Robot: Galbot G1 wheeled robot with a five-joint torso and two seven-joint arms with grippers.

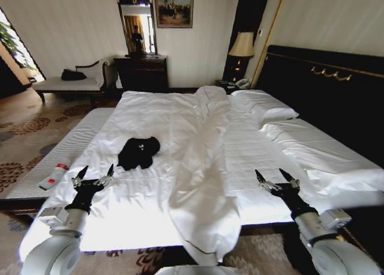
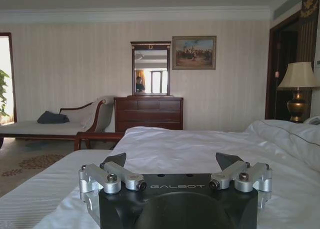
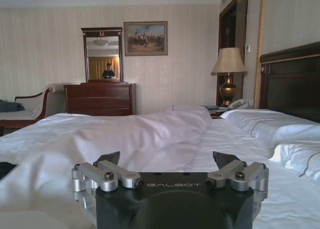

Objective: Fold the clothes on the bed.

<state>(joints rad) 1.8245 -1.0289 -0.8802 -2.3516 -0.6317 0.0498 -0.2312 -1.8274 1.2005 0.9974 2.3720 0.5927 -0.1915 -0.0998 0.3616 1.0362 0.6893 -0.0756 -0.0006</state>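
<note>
The black T-shirt point(image 1: 138, 152) is seen bunched on the bed point(image 1: 150, 197) toward its left edge, both end effectors, left point(image 1: 93, 178) and right point(image 1: 277, 179), held released near the foot edge; spreading it flat first is advised.

Both arms reach forward and low from the bottom corners of the head view, pale forearms ending in dark wrists. The left hand point(image 1: 95, 174) sits at the left, its two dark fingers spread wide apart with nothing between them. The right hand point(image 1: 276, 178) mirrors it at the right, fingers likewise splayed and empty. In each wrist view the hand point(image 2: 171, 161) point(image 3: 168, 160) is level, its silver linkages angled outward and the black fingertips well apart.
</note>
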